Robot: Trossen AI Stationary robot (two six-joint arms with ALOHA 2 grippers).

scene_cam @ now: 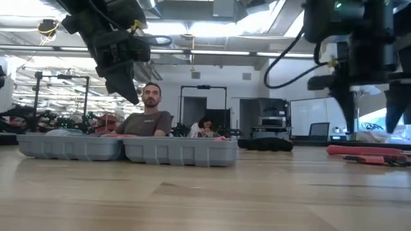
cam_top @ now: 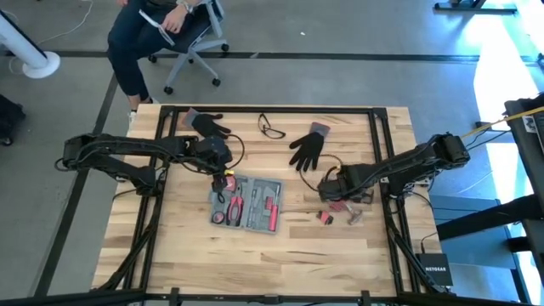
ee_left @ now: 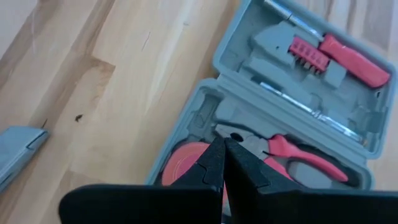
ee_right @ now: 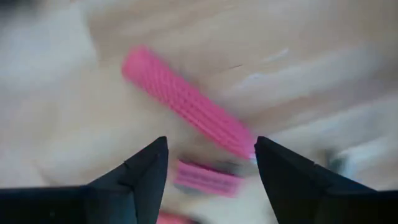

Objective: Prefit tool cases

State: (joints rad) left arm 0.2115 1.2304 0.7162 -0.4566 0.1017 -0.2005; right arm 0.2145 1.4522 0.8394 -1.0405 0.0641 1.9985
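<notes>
On the wooden desk (cam_top: pixel 170 246), near its middle, the tool case (cam_top: pixel 246 205) lies open and flat, with red-handled tools sitting in its moulded recesses. Above the case's left end, the left tool (ee_left: pixel 222 163) hangs with its fingers pressed together, holding nothing. Well apart to the right, the right tool (ee_right: pixel 211 163) stands spread wide over a pink-handled tool (ee_right: pixel 186 102) among loose red pieces, gripping nothing.
</notes>
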